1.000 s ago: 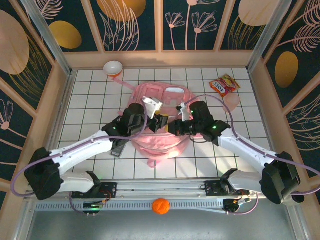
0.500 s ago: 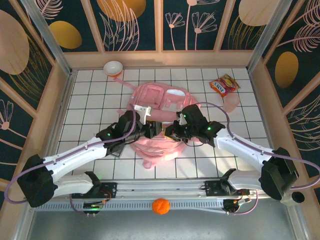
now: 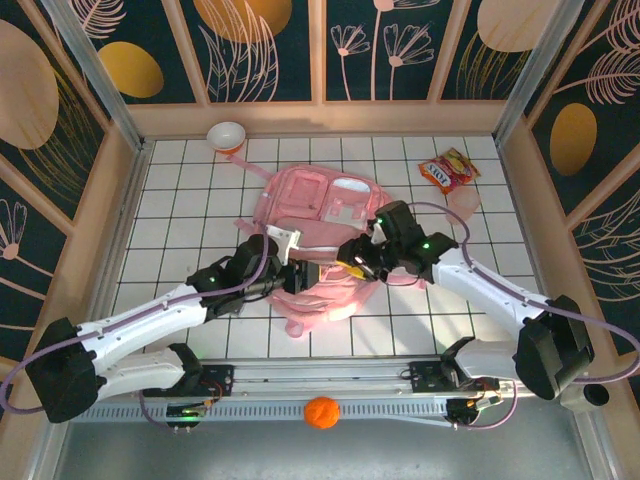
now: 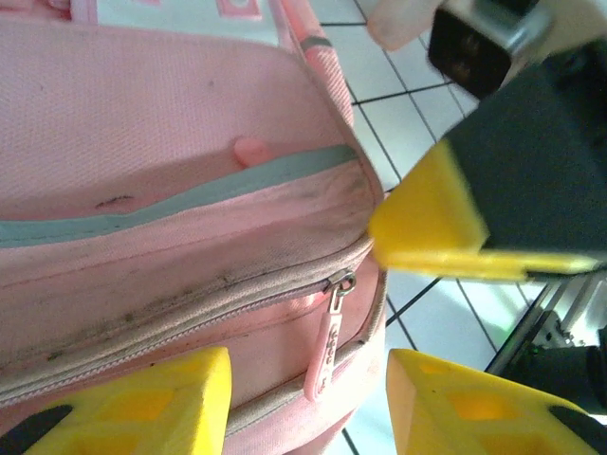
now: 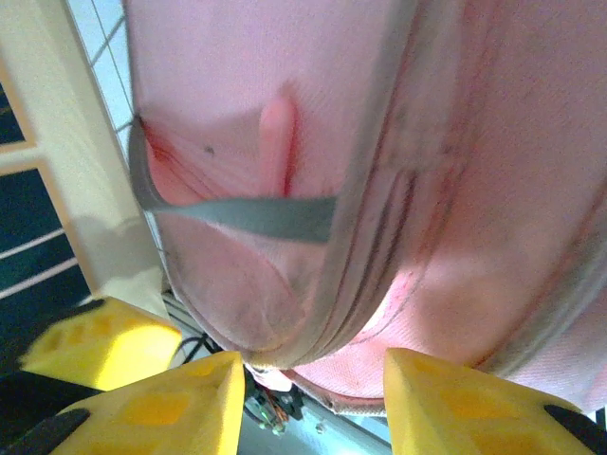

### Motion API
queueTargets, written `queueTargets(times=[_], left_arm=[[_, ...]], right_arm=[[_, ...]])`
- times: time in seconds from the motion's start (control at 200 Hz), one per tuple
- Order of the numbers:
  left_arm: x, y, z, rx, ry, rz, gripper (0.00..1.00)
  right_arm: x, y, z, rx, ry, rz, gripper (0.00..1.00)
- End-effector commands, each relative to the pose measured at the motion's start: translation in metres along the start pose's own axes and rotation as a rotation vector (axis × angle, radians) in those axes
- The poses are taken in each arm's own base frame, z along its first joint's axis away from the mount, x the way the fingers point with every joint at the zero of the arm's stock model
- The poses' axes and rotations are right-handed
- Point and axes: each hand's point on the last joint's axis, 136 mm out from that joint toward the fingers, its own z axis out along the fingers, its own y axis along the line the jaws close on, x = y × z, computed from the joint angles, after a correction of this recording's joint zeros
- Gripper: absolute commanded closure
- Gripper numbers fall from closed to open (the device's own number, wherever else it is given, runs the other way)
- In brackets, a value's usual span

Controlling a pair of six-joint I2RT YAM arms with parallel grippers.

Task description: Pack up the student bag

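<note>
The student bag (image 3: 325, 205), a soft pink backpack, lies in the middle of the tiled table. Both grippers meet at its near end. My left gripper (image 3: 308, 272) stands open over an unzipped front pocket. In the left wrist view its yellow fingers straddle a pink zip pull (image 4: 328, 341) without touching it. My right gripper (image 3: 352, 262) is open too. In the right wrist view, the bag's rounded bottom edge (image 5: 313, 313) hangs between its spread fingers (image 5: 161, 408). One of its fingertips (image 4: 432, 223) shows close by in the left wrist view.
A small bowl (image 3: 227, 135) stands at the back left. A red-and-yellow snack packet (image 3: 449, 168) and a pale pink disc (image 3: 463, 203) lie at the back right. An orange ball (image 3: 321, 411) sits by the front rail. Wooden walls enclose the table.
My right gripper has gone from shut to open and let the bag's fabric go. The lifted near end of the bag has dropped flatter. Both grippers have come lower and nearer.
</note>
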Motion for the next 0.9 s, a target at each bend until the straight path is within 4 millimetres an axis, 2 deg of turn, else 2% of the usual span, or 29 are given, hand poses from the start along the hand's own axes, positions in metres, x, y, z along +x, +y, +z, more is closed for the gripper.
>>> queueTargets(times=[0.0,0.155,0.375,0.465,0.55,0.646,0.761,0.896], left_arm=[[0.006,-0.007,0.005,0.005,0.046,0.002,0.54],[0.013,-0.017,0.017,-0.003,0.083,0.011,0.54],[0.019,-0.007,0.029,-0.084,0.094,-0.009,0.54],[0.017,-0.005,0.032,-0.101,0.084,-0.008,0.60],[0.019,-0.001,0.037,-0.128,0.091,-0.005,0.74],[0.021,0.002,0.039,-0.138,0.096,0.002,0.85],[0.020,-0.002,0.039,-0.111,0.093,0.021,1.00],[0.019,-0.010,0.039,-0.063,0.085,0.025,1.00]], right_arm=[[-0.007,0.014,-0.019,-0.047,-0.021,-0.012,0.56],[-0.013,0.015,-0.015,-0.057,-0.023,0.001,0.54],[-0.013,0.011,-0.010,-0.049,-0.015,0.011,0.53],[-0.012,0.009,-0.009,-0.045,-0.013,0.017,0.53],[-0.011,0.004,-0.007,-0.021,-0.012,0.027,0.53],[-0.007,0.000,-0.005,0.004,-0.004,0.035,0.52],[-0.002,0.000,0.004,0.000,0.006,0.051,0.49],[-0.004,-0.007,0.016,0.015,0.017,0.082,0.48]])
